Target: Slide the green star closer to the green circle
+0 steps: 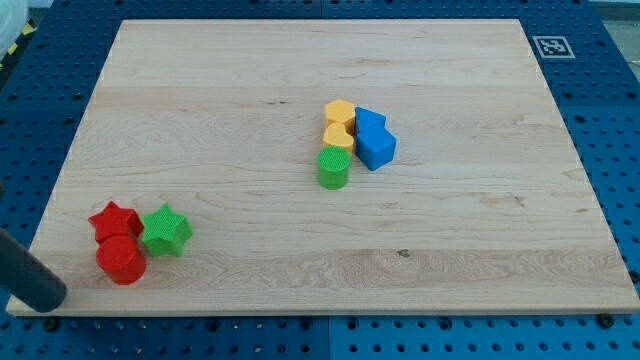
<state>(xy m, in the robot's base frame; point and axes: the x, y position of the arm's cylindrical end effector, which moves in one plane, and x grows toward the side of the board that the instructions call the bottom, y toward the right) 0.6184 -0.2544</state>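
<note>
Near left corner: green star (166, 230) sitting against red star (114, 220) and red cylinder (121, 261), well apart from green circle (334, 168). Tip (48, 298) resting left. No jaws. Probably light, rigid, sliding easily; pushing its left face.

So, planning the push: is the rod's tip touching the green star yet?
Apart. The camera view shows my tip at the board's bottom-left corner, with the red cylinder and bare wood between it and the green star.

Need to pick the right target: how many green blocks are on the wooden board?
2. The green star block sits near the view's bottom-left, beside the red blocks; the green circle block stands near the centre, just below the yellow blocks. None appears hidden.
</note>
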